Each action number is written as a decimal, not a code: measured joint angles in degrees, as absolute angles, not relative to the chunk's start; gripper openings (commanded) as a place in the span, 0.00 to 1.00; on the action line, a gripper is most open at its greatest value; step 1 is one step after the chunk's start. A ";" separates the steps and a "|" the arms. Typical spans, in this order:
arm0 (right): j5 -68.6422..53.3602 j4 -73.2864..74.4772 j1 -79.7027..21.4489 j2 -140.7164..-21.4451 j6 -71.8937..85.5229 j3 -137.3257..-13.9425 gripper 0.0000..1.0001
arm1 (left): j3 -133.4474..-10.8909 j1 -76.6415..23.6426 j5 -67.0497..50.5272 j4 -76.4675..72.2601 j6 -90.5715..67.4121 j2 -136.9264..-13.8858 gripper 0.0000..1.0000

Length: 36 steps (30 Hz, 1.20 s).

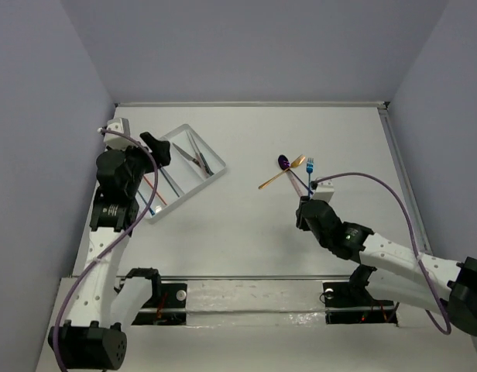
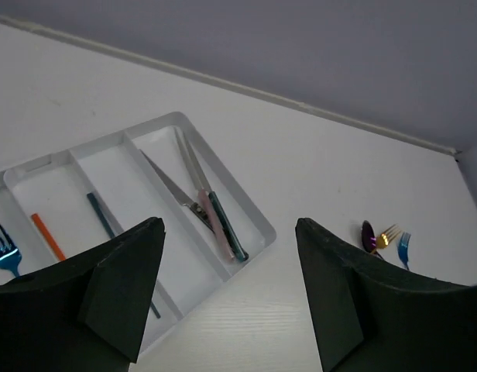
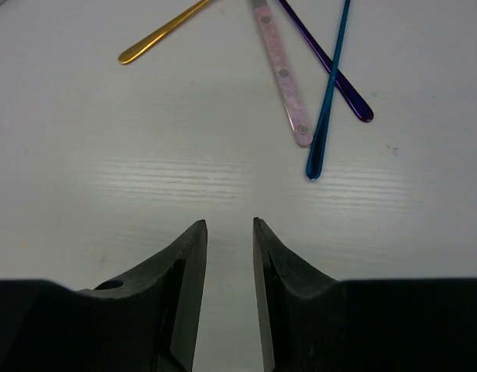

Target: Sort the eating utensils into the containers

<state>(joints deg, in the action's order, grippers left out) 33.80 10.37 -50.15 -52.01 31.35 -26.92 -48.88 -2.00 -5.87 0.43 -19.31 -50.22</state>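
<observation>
White bench (image 1: 246, 232), pale lilac-grey walls on three sides. Tray (image 2: 118, 174) sits skewed at far left. My left gripper (image 2: 229, 232) hangs over it, jaws spread wide, empty. Right gripper (image 3: 229, 225) is mid-right, jaws a narrow gap apart, nothing between. Knives (image 2: 215, 221) lie along the rightmost compartment, handles nearer the left wrist cam. Tray fork (image 2: 2, 248) is cut off at frame edge; orange handle (image 2: 47, 236) runs behind a finger. Loose on the bench: gold fork (image 1: 281, 175) lying diagonal, purple spoon (image 1: 285, 163), loose blue fork (image 1: 310, 167), pink-handled knife (image 3: 283, 74). Handles fan toward the right gripper; heads are out of the wrist frame.
</observation>
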 measured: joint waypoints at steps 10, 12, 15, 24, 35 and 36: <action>31.22 11.92 -37.93 -63.37 33.23 -31.92 0.37 | -40.49 -9.43 -10.28 0.78 -17.52 -35.88 0.77; 30.33 11.99 -34.72 -64.71 33.21 -32.34 0.37 | -39.86 -10.57 -11.55 0.84 -17.43 -34.50 0.77; 29.41 11.99 -31.97 -69.08 33.01 -34.74 0.37 | -39.83 -11.40 -13.13 0.73 -17.32 -33.71 0.76; 28.49 12.01 -28.08 -84.27 33.04 -43.29 0.36 | -39.90 -18.11 -11.77 2.85 -15.51 -31.29 0.76; 27.59 11.57 -26.22 -92.47 34.09 -46.98 0.31 | -40.23 -23.70 -9.39 5.02 -13.56 -30.96 0.76; 27.44 11.38 -26.22 -92.62 34.13 -47.05 0.30 | -40.25 -23.77 -9.23 5.02 -13.52 -30.85 0.76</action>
